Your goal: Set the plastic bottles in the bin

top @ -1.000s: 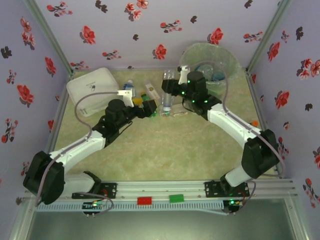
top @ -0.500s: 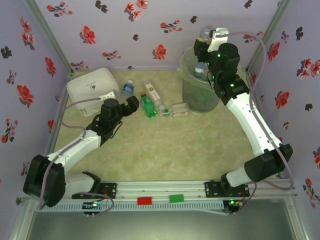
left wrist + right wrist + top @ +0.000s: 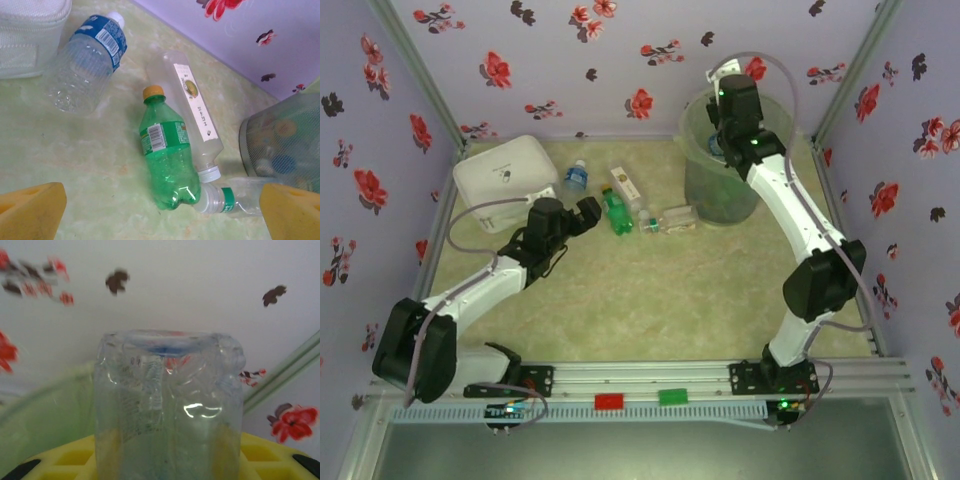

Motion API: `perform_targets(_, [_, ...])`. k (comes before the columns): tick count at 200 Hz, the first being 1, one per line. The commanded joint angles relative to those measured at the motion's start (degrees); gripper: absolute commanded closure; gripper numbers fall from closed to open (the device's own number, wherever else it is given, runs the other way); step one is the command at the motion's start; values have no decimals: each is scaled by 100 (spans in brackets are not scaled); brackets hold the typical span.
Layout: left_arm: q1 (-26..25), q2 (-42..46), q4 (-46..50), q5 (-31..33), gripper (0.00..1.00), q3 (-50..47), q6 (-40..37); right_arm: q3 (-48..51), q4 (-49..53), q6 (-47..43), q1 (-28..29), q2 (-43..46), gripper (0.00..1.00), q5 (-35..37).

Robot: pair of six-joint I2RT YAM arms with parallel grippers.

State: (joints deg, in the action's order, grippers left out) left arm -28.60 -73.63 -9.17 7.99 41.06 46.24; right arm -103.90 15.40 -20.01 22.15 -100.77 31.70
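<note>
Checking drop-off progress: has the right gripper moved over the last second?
Yes. The right gripper went from beside the lying bottles up and rightward, to above the bin.

Soft, even light is filling the scene, leaving only faint shadows. Glare is glinting off the clear bottle (image 3: 167, 410) in the right wrist view, and the wall (image 3: 175, 280) behind is blurring.
</note>
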Motion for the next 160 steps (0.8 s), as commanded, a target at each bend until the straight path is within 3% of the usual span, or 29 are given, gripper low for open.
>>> perform_targets(1, [-5, -73, 38, -121, 0, 215, 5, -160, 182, -598, 138, -5, 53, 614])
perform_targets(53, [-5, -55, 31, -135, 0, 82, 102, -195, 855, -410, 155, -269, 50, 556])
perform_targets(92, [3, -27, 95, -139, 0, 84, 72, -228, 1046, -381, 145, -507, 42, 719])
perform_targets(130, [104, -8, 208, -137, 0, 177, -34, -438, 1174, -178, 145, -512, 18, 650])
perform_targets(145, [153, 6, 261, -140, 0, 239, -115, -540, 1239, -37, 153, -430, 13, 529])
perform_targets(160, [250, -12, 332, -140, 0, 325, -221, -579, 1255, 122, 201, -258, 0, 420])
